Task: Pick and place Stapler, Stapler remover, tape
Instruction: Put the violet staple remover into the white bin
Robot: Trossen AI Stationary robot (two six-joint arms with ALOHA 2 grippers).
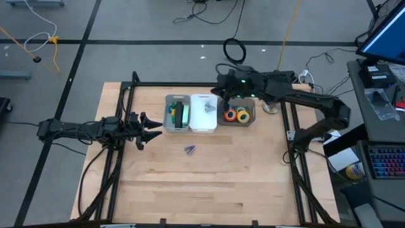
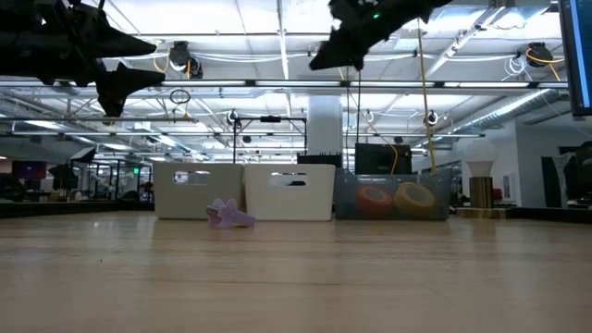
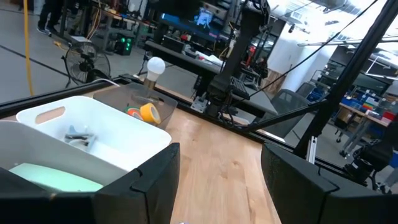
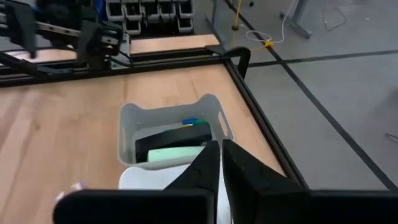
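Observation:
A small purple stapler remover (image 1: 190, 149) lies on the wooden table in front of three bins; it also shows in the low view (image 2: 228, 215). A grey bin (image 1: 167, 123) holds a black stapler (image 4: 177, 149) and a mint-green one with a blue piece beside them. A white bin (image 1: 204, 128) holds a small metal item (image 3: 79, 135). A clear bin (image 1: 251, 114) holds an orange tape roll (image 1: 231, 115) and a yellow one (image 1: 242, 116). My left gripper (image 1: 149, 130) is open and empty, left of the grey bin. My right gripper (image 1: 221, 90) is shut and empty, high above the bins' far side.
A black metal frame (image 1: 130, 88) runs around the table's left, far and right sides. A small lamp (image 1: 271, 109) stands right of the clear bin. Bare wood lies between the purple remover and the table's near edge (image 1: 202, 215).

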